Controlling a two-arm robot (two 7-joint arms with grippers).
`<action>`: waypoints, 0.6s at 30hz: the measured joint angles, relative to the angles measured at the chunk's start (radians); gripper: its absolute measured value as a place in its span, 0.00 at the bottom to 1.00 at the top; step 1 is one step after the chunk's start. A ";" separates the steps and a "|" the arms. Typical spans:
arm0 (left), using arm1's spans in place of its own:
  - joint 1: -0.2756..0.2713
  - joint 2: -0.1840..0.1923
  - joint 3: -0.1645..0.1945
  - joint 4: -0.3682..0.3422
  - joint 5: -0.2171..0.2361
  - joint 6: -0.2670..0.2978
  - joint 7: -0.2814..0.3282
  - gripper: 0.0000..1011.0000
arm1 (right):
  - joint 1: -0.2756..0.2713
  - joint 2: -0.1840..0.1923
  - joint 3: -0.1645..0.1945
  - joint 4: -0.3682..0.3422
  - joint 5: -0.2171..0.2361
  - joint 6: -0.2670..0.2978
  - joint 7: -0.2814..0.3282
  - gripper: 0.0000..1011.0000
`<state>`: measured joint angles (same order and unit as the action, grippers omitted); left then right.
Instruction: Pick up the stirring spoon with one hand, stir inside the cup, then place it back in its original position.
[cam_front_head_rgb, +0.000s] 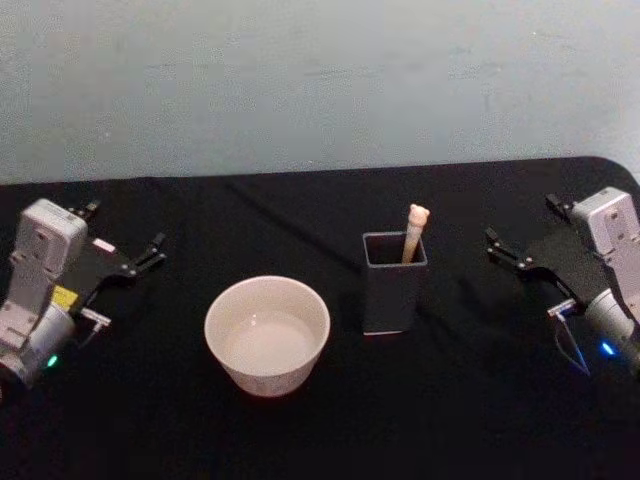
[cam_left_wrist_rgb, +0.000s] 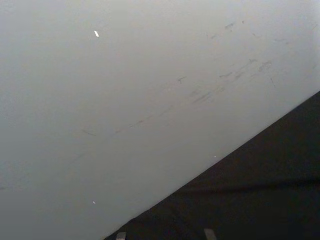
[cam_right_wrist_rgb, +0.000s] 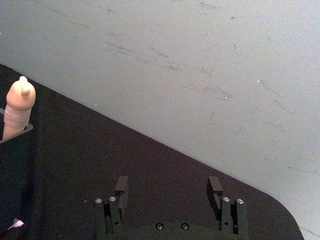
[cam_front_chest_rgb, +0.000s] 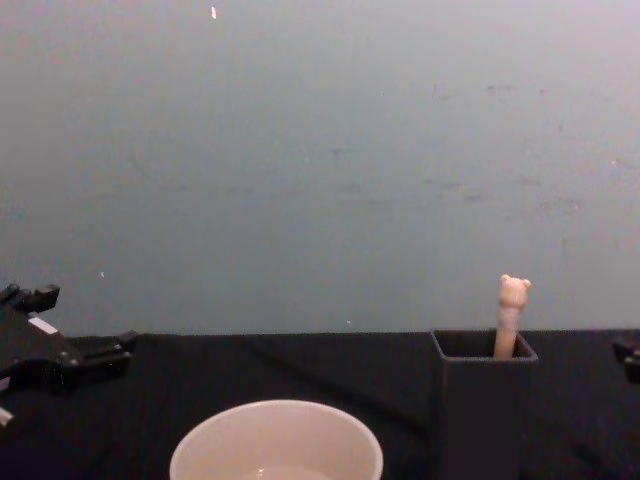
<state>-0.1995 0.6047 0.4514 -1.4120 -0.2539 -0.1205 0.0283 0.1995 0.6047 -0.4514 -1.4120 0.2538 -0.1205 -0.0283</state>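
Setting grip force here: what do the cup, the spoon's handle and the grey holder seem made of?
The cup: cream-white, smooth thin rim; likely glazed ceramic, possibly plastic. The stirring spoon handle: matte beige, moulded bear head; wood or resin. The holder: dark grey, matte, straight walls; probably plastic or metal.

Stirring spoon (cam_front_head_rgb: 414, 232) standing in holder (cam_front_head_rgb: 390, 300), cup (cam_front_head_rgb: 268, 378) just left of holder, both on table (cam_front_head_rgb: 470, 410)

Cream cup (cam_front_head_rgb: 266, 379), beige spoon (cam_front_head_rgb: 413, 232), grey holder (cam_front_head_rgb: 388, 300)
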 joint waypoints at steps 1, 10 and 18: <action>0.000 0.000 0.000 0.000 0.000 0.000 0.000 0.99 | 0.000 0.000 0.000 0.000 0.000 0.000 0.000 0.99; 0.000 0.000 0.000 0.000 0.000 0.000 0.000 0.99 | 0.000 0.000 0.000 0.000 0.000 0.000 0.000 0.99; 0.000 0.000 0.000 0.000 0.000 0.000 0.000 0.99 | -0.002 -0.010 0.014 0.004 0.007 -0.002 0.018 0.99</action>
<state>-0.1995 0.6047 0.4514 -1.4120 -0.2539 -0.1205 0.0283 0.1977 0.5950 -0.4375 -1.4075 0.2612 -0.1223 -0.0100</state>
